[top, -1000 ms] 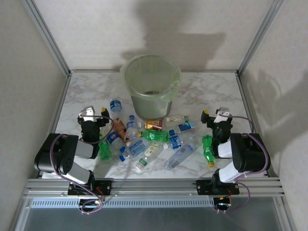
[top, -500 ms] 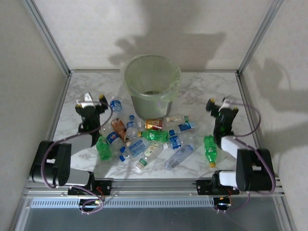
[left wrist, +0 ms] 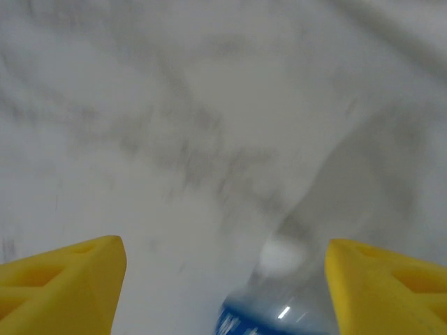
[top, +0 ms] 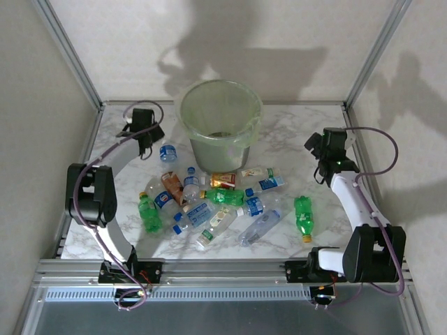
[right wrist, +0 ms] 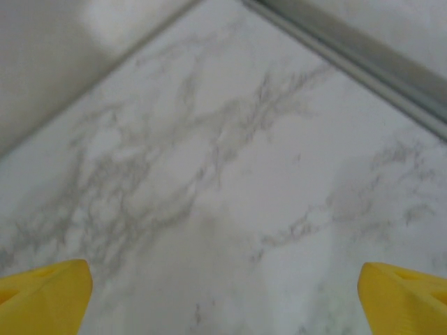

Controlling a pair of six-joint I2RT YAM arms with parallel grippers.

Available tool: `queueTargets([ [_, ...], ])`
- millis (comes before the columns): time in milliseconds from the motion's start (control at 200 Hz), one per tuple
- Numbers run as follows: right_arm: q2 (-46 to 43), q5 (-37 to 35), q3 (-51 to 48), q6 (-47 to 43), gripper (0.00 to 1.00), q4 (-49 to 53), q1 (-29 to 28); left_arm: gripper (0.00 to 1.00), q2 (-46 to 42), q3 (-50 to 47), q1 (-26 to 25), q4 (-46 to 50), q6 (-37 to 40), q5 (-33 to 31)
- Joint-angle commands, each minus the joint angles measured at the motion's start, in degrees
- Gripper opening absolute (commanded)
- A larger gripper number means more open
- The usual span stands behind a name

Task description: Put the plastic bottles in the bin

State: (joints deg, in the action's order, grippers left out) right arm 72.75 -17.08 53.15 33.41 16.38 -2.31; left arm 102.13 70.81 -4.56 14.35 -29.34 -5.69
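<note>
Top view: L tool (top: 144, 141) sits by a blue-label bottle (top: 167, 153), just left of the bin (top: 230, 150). The other bottles (top: 225, 197) are heaped in front of it. R tool (top: 318, 148) is over bare counter (top: 293, 125).

L wrist: yellow fingers (left wrist: 66, 269) wide apart, gripping nothing, with the bottle's cap end between them. Risk: it's round and off-centre, so a squeeze may roll it out or pinch only the cap.

R wrist: jaws fully spread, empty.

Counter is slick white marble-look. Pale walls (top: 279, 35) and metal posts (top: 70, 52) stand close, so wide swings could hit them.
</note>
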Motion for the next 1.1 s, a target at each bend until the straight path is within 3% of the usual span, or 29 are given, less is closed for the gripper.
queueTargets([
  [0,-0.65,3.62,3.6,0.96,0.99,11.5,-0.79,0.79,-3.32,-1.17,-0.63,5.96,-0.48,5.31],
  [265,0.45,1.91,7.16,2.8,0.99,16.59,-3.04,0.79,-1.43,-1.42,-1.34,5.58,1.19,9.71],
  [431,0.95,-3.0,6.27,5.48,0.99,16.85,-5.55,0.8,1.42,0.81,-4.5,6.55,2.48,8.64],
  [656,-2.12,-4.99,4.12,3.96,0.99,13.77,-7.1,0.76,3.97,0.8,-4.76,5.53,1.52,7.6],
  [1096,-0.46,9.53,6.7,1.58,0.93,12.86,-7.1,0.67,8.18,1.44,-4.53,4.27,1.56,6.89],
])
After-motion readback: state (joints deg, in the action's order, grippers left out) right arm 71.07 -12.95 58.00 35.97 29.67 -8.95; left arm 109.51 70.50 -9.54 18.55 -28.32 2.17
